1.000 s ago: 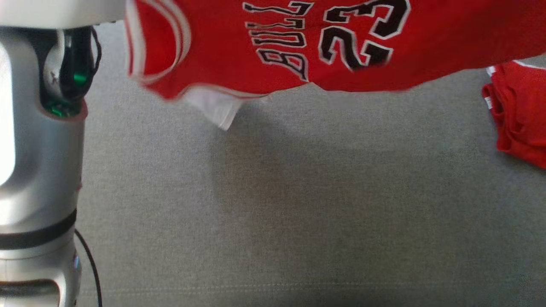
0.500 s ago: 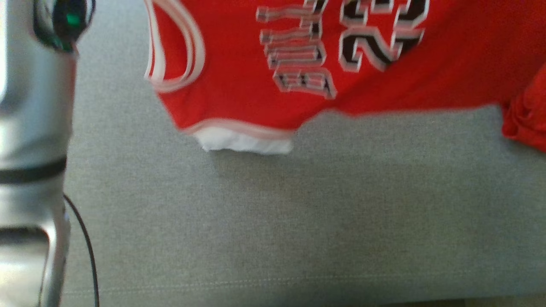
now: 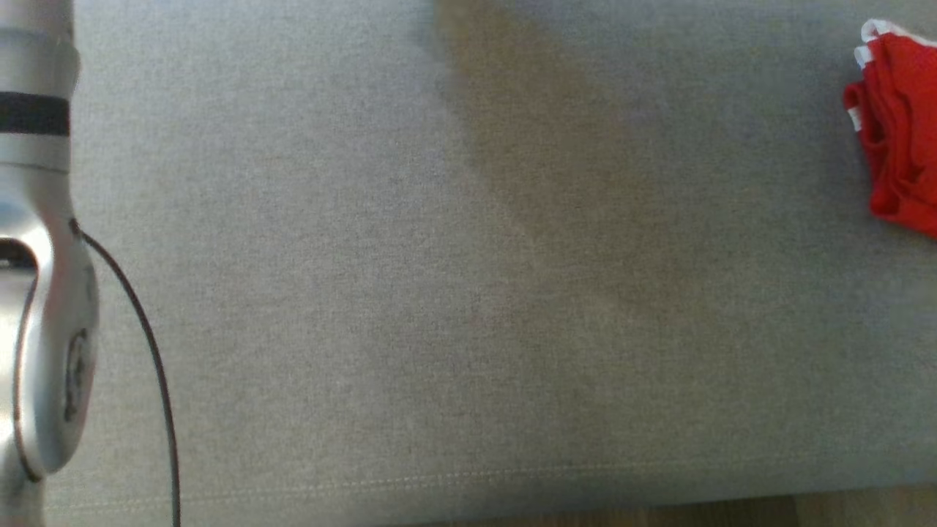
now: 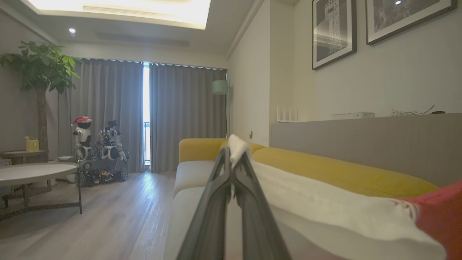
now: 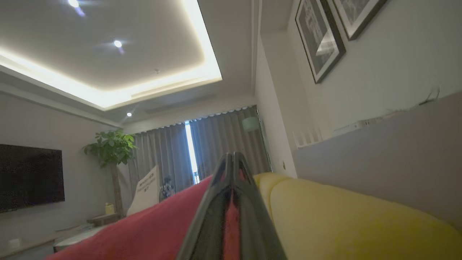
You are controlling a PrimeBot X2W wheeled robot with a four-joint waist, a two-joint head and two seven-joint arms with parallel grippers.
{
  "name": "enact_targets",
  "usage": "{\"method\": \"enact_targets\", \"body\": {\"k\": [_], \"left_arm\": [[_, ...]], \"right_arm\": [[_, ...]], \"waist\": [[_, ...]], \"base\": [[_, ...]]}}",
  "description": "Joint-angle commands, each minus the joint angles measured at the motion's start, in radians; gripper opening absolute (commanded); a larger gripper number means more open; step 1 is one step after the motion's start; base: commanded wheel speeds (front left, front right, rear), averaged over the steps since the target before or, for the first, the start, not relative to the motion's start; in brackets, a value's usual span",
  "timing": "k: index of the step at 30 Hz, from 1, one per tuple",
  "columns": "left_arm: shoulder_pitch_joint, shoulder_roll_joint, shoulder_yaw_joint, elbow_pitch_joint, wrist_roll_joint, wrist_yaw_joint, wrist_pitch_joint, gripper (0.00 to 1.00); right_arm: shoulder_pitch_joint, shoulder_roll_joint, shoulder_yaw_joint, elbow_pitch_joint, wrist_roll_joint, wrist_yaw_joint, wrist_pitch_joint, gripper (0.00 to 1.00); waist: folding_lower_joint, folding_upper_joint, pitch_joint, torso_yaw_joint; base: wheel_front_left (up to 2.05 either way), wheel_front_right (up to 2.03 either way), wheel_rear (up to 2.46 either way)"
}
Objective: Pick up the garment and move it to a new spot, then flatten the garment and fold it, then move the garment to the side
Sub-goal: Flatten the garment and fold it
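My left claw (image 4: pixel 234 159) and right claw (image 5: pixel 232 159), both pinched shut on the red garment (image 5: pixel 144 227) stretched between them, ought to descend level, holding it taut, so it lands flat on the sofa seat (image 3: pixel 439 293) below them.

Cove lighting (image 5: pixel 162 86) is glowing warmly across the ceiling (image 5: pixel 90 47). A soft shadow (image 3: pixel 571 183) is falling over the grey cushion (image 3: pixel 293 293).

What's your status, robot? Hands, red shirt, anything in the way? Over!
Left gripper shut on white edge of garment. Right gripper shut on its red part. Garment held between both. Bunched red cloth lies on sofa seat, right side.
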Motion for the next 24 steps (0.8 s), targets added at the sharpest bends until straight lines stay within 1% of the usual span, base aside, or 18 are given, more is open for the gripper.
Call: {"method": "enact_targets", "body": {"k": [1, 2, 3, 5, 7, 10, 13, 18, 21, 22, 24], "left_arm": [[-0.026, 0.020, 0.021, 0.029, -0.017, -0.001, -0.004, 0.00], [-0.021, 0.012, 0.023, 0.068, -0.025, -0.005, -0.004, 0.00], [-0.021, 0.012, 0.023, 0.068, -0.025, -0.005, -0.004, 0.00], [0.005, -0.012, 0.022, 0.157, -0.042, -0.015, 0.009, 0.00], [0.036, -0.032, 0.024, 0.230, -0.060, -0.019, 0.015, 0.00], [0.082, -0.052, 0.018, 0.319, -0.075, -0.028, 0.026, 0.00], [0.136, -0.067, 0.021, 0.366, -0.097, -0.034, 0.039, 0.00], [0.207, -0.078, 0.019, 0.393, -0.120, -0.040, 0.049, 0.00], [0.250, -0.078, 0.018, 0.398, -0.130, -0.048, 0.036, 0.00], [0.271, -0.078, 0.016, 0.399, -0.131, -0.052, 0.029, 0.00], [0.314, -0.070, 0.024, 0.400, -0.143, -0.056, 0.017, 0.00]], "right_arm": [[-0.008, 0.043, 0.031, 0.068, -0.003, 0.002, 0.043, 0.00], [-0.006, 0.055, 0.052, 0.112, -0.009, 0.002, 0.060, 0.00], [-0.006, 0.055, 0.052, 0.112, -0.009, 0.002, 0.060, 0.00], [0.012, 0.078, 0.092, 0.200, -0.025, 0.002, 0.095, 0.00], [0.033, 0.096, 0.126, 0.267, -0.036, 0.002, 0.109, 0.00], [0.069, 0.121, 0.180, 0.339, -0.048, 0.002, 0.125, 0.00], [0.114, 0.138, 0.205, 0.389, -0.032, 0.002, 0.132, 0.00], [0.186, 0.148, 0.242, 0.405, 0.019, 0.002, 0.133, 0.00], [0.241, 0.149, 0.284, 0.374, 0.056, 0.002, 0.129, 0.00], [0.268, 0.152, 0.285, 0.356, 0.091, 0.002, 0.123, 0.00], [0.318, 0.143, 0.319, 0.324, 0.125, 0.002, 0.131, 0.00]], "waist": [[0.0000, 0.0000, 0.013, 0.002], [0.0000, 0.0000, 0.022, 0.003], [0.0000, 0.0000, 0.022, 0.003], [0.0000, 0.0000, 0.033, 0.006], [0.0000, 0.0000, 0.046, 0.007], [0.0000, 0.0000, 0.066, 0.009], [0.0000, 0.0000, 0.079, 0.012], [0.0000, 0.0000, 0.090, 0.012], [0.0000, 0.0000, 0.082, 0.007], [0.0000, 0.0000, 0.072, 0.008], [0.0000, 0.0000, 0.057, 0.005]], "base": [[0.00, 0.00, 0.00], [0.00, 0.00, 0.00], [0.00, 0.00, 0.00], [0.00, 0.00, 0.00], [0.00, 0.00, 0.00], [0.00, 0.00, 0.00], [0.00, 0.00, 0.00], [0.00, 0.00, 0.00], [0.00, 0.00, 0.00], [0.00, 0.00, 0.00], [0.00, 0.00, 0.00]]}}
